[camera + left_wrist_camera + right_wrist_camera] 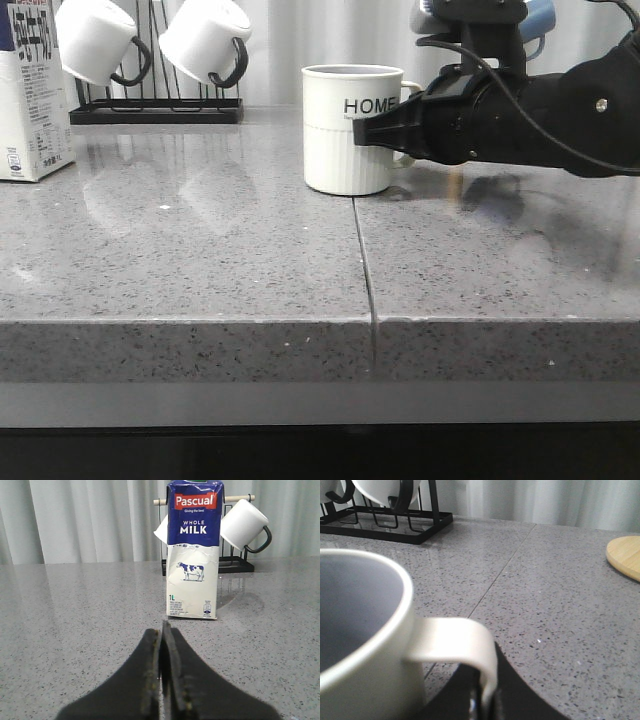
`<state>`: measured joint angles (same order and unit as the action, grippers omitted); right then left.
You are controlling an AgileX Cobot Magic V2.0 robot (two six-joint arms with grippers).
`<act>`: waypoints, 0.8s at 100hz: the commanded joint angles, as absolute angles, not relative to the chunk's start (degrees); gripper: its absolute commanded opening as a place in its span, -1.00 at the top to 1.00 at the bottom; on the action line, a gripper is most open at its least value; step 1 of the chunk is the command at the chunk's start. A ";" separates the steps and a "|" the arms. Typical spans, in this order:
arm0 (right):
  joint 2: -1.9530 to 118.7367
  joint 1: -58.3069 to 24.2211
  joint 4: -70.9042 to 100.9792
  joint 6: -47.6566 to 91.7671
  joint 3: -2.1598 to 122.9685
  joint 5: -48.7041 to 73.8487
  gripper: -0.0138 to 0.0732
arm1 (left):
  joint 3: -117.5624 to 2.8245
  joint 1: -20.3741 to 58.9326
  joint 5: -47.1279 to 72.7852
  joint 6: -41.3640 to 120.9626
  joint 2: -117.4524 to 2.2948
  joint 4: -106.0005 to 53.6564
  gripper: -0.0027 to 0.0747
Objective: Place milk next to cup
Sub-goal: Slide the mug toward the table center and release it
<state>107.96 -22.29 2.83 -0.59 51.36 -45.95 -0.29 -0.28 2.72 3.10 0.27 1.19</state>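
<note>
The cup (350,130), a cream mug with "HOME" lettering and a ribbed lower half, stands on the counter near the middle. My right gripper (400,128) is shut on its handle (470,645), one finger on each side. The mug's rim and grey inside (355,610) fill the lower left of the right wrist view. The milk (30,90), a tall white carton, stands upright at the far left edge of the front view. In the left wrist view the milk (193,550) shows its blue top and cow picture, a short way ahead of my left gripper (161,635), which is shut and empty, low over the counter.
A black rack (155,105) with two white mugs (205,40) with black handles stands at the back left, behind the milk (245,527). A seam (365,270) runs across the grey counter. A round wooden board (625,555) lies to the right. A blue mug (535,20) peeks behind my right arm.
</note>
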 commanded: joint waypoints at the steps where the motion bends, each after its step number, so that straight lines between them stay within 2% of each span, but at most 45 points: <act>1: 105.50 -22.42 2.49 -0.33 52.77 -50.73 0.77 | 2.19 -0.28 -1.75 2.88 1.96 0.61 0.98; 7: 105.50 -22.42 2.49 -0.33 52.77 -50.53 0.60 | 2.19 -0.28 -1.75 2.88 1.96 0.61 0.98; 19: 105.50 -22.42 2.54 -0.33 52.64 -50.54 0.10 | 2.19 -0.28 -1.75 2.88 1.96 0.61 0.98; 26: 105.44 -22.42 2.54 -0.33 52.40 -50.54 -0.06 | 2.19 -0.28 -1.75 2.88 1.96 0.61 0.98; 55: 102.68 -21.45 4.72 -0.33 45.55 -57.07 -0.06 | 2.19 -0.28 -1.75 2.88 1.96 0.61 0.98; 74: 95.72 -21.38 4.72 -0.33 38.48 -56.90 -0.06 | 2.19 -0.28 -1.75 2.88 1.96 0.61 0.98; 80: 92.62 -21.38 4.72 -0.33 35.88 -56.23 0.00 | 2.19 -0.28 -1.75 2.88 1.96 0.61 0.98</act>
